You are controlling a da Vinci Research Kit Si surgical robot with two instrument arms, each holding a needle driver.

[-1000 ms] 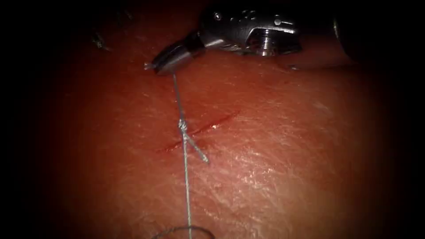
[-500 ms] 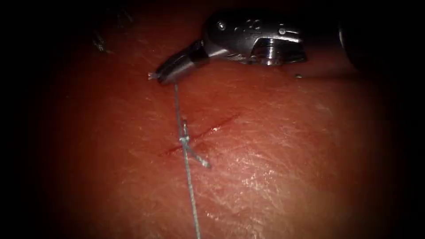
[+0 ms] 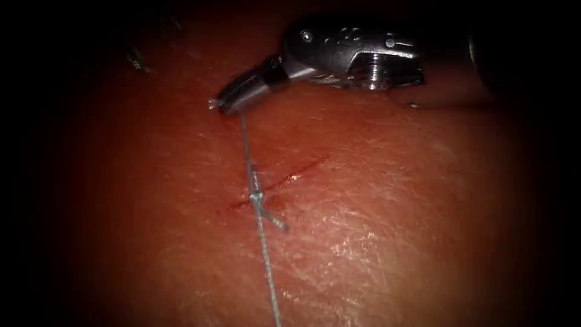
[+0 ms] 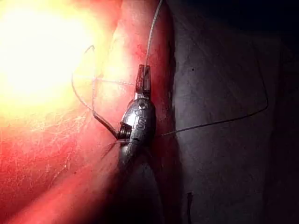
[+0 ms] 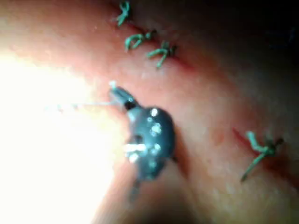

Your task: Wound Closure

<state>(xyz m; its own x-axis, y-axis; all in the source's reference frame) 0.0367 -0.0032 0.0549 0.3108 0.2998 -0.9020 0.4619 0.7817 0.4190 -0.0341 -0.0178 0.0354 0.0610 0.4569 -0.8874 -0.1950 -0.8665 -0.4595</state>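
Knot (image 3: 256, 197) lower on cut (image 3: 278, 181), thread (image 3: 245, 136) taut.

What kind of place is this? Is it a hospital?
Probably a practice bench, not a hospital. A shiny metal right tool holds thin grey thread knotted over a short red cut in pink pork tissue.

Glossy metal hand (image 3: 225, 104); fine twisted thread (image 3: 261, 242); moist, finely wrinkled tissue (image 3: 387, 230).
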